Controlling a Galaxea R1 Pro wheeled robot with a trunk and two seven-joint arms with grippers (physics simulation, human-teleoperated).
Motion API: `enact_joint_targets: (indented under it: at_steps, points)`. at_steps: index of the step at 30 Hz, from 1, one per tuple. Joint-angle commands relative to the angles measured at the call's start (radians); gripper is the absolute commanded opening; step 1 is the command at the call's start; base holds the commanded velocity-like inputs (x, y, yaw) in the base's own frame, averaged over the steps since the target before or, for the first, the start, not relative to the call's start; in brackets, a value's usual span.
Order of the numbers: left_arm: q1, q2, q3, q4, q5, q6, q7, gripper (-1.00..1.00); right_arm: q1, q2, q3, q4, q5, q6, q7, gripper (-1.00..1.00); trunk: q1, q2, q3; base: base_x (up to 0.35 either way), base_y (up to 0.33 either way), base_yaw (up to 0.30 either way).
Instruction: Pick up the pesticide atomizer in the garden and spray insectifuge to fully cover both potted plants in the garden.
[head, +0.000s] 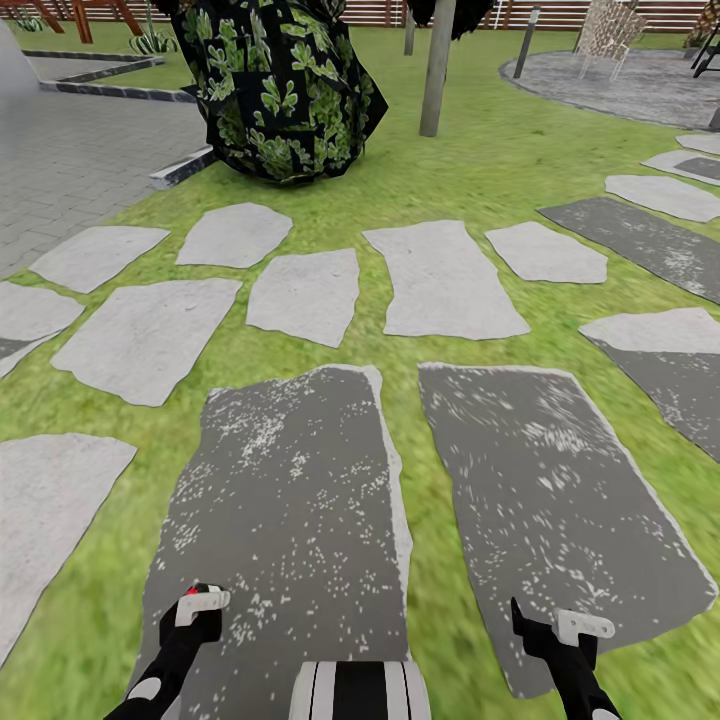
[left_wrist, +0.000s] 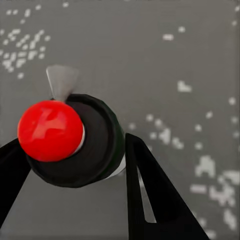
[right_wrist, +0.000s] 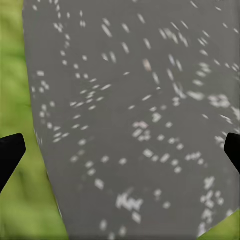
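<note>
Your left gripper (left_wrist: 75, 165) is clamped around the pesticide atomizer (left_wrist: 80, 142), its red cap and pale nozzle facing the wrist camera. Your right gripper (right_wrist: 120, 152) is spread wide with nothing between its fingers. Both hang low over dark speckled paving slabs (head: 290, 500) set in the lawn (head: 480, 170). A leafy dark bush (head: 280, 85) stands ahead beside a grey post (head: 437, 65).

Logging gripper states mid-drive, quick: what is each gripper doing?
Left gripper: closed on a dark bottle with a red-knobbed top.
Right gripper: open, empty, over dark speckled paving slab.
</note>
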Motion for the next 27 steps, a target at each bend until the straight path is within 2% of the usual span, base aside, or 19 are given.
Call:
enact_joint_targets:
  at_steps: [1,15,27]
  points:
    - [0.0,0.0,0.0,0.0,0.004,-0.003,0.0,-1.0,0.0,0.0,-0.001,0.001,0.002,-0.003,0.0,1.0,0.0,0.0,-0.001,0.0,0.0,0.0]
    - [0.0,-0.001,-0.001,-0.001,0.005,-0.003,-0.001,-1.0,0.0,0.0,-0.001,0.001,0.002,-0.003,0.0,1.0,0.0,0.0,-0.001,0.0,0.0,0.0]
    - [0.0,0.0,-0.001,0.002,0.005,-0.003,-0.003,-1.0,0.0,0.0,-0.001,0.0,0.001,-0.004,-0.003,1.0,-0.006,0.003,0.046,0.0,0.0,0.0]
